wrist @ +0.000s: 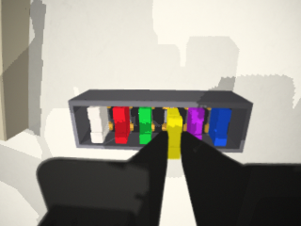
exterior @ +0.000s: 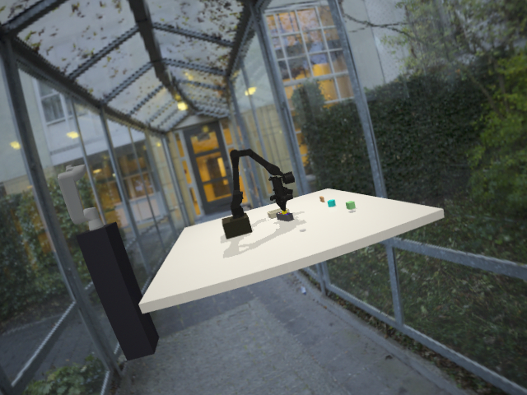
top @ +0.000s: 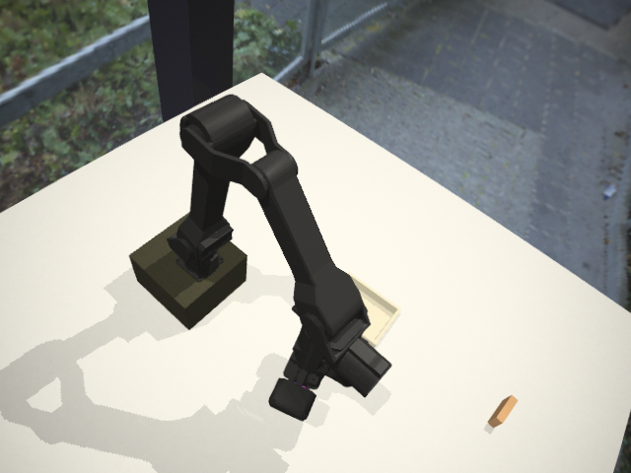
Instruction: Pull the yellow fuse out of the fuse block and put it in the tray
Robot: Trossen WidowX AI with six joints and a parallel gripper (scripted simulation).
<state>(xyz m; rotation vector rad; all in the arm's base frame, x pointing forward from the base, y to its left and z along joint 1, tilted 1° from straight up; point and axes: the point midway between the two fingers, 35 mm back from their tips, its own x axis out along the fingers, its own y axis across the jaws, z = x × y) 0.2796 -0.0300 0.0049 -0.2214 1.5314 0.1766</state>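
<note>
Wrist view: the yellow fuse (wrist: 174, 132) sits clamped in the gripper (wrist: 174, 146), partly raised above its slot in the grey fuse block (wrist: 160, 97). White, red and green fuses (wrist: 145, 124) fill slots toward nine o'clock, purple and blue toward three. At ten o'clock, the cream tray (top: 383, 315) lies partly hidden.

High top, distant exterior, close wrist views

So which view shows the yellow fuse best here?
The wrist view: the yellow fuse stands pinched in the gripper, between green and purple. From the top the arm hides it; the exterior view shows only a yellow speck.
</note>
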